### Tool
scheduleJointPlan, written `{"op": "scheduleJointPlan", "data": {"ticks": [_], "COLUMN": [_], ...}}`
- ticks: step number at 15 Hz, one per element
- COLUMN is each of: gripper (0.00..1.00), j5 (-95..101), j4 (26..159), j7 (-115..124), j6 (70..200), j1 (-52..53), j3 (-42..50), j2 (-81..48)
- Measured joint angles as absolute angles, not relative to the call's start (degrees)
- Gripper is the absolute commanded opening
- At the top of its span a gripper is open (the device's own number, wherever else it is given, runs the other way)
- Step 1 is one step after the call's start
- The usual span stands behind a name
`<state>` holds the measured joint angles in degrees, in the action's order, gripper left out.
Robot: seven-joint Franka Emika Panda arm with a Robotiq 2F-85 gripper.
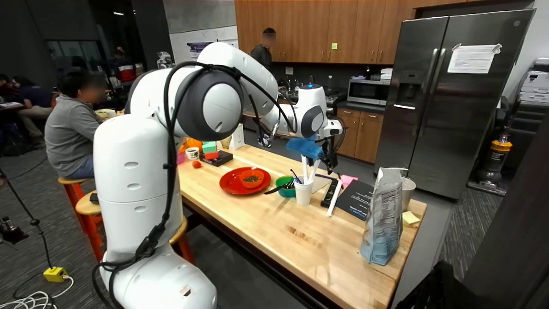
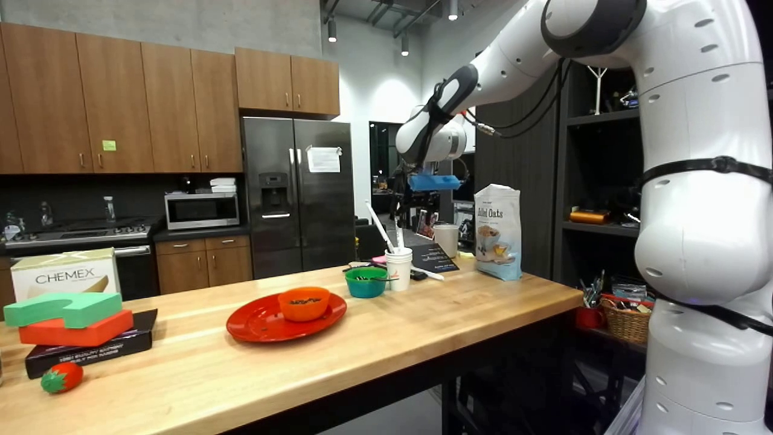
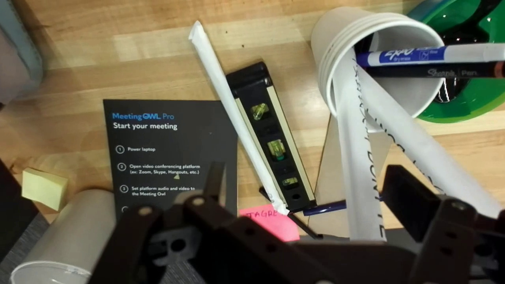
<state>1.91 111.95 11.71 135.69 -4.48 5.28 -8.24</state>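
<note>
Fingers [image 3: 412,201] spread well apart, gripping nothing, hang above the level of the desk [image 1: 283,227], near the paper cup [image 3: 333,37]. Biggest around, the oats bag [image 2: 499,235] stands upright, well apart from the cup. On the opposite side of the cup lies the red plate [image 2: 252,323]. The black printed card [image 3: 185,142] lies flat on the cup's bag side. The green bowl [image 2: 365,289] sits just beside the cup on its plate side, and the orange bowl [image 2: 305,309] is farther from the cup, on the plate. Between cup and card lies the spirit level [image 3: 272,140], with a loose wrapped straw [image 3: 239,120] alongside it, on the edge away from the cup. Nearest to the fingers are the two tall straws [image 3: 355,157] standing in the cup: their long axes run from its mouth out toward the fingers, and in the wrist view one shows in the gap, the other partly behind a finger. Whether either touches, I cannot tell. Smallest, the blue marker [image 3: 430,55] and black pen [image 3: 426,71] lean from the cup toward the green bowl.
</note>
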Motion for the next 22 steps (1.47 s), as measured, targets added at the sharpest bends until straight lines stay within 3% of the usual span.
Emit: {"op": "scheduleJointPlan", "data": {"ticks": [22], "gripper": [1.0], "j5": [3.5], "j4": [113.4], "j7": [19.4], "j6": [125.6], "j1": [-0.8], "j3": [4.8], "j2": [-11.0]}}
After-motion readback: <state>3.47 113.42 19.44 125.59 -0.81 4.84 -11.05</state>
